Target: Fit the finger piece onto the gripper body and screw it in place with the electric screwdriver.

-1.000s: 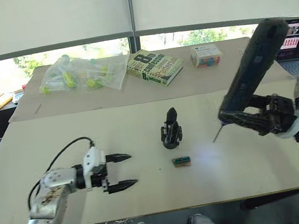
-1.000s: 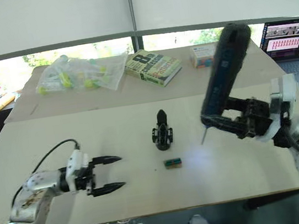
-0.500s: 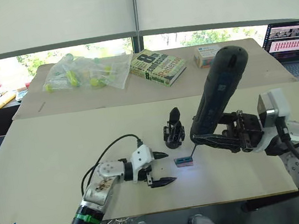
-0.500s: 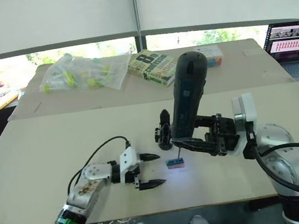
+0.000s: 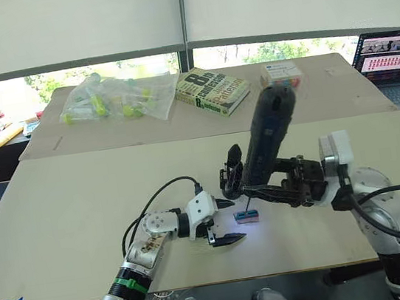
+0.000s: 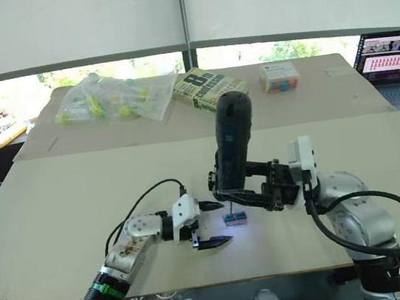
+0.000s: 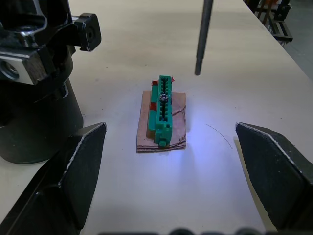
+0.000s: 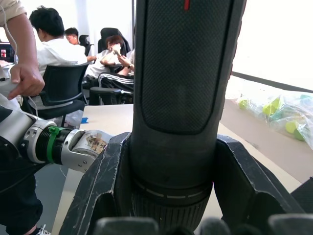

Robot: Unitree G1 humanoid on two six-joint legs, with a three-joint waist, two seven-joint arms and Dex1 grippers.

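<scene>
The table (image 5: 60, 214) is carrying the job near its front edge. The right gripper (image 6: 254, 187) is clenching the screwdriver (image 6: 231, 149) upright, its bit hanging just above a green screw holder (image 7: 163, 110). The gripper body (image 5: 231, 177) is standing just behind. The left gripper (image 5: 223, 221) is waiting open beside the holder. The bit should probably be descending straight onto the screw (image 7: 164, 98).

My beige worktop (image 5: 81, 204) faces drawn white blinds (image 5: 63, 24); sunlit greenery shows through the window strip (image 5: 136, 66) beneath.
</scene>
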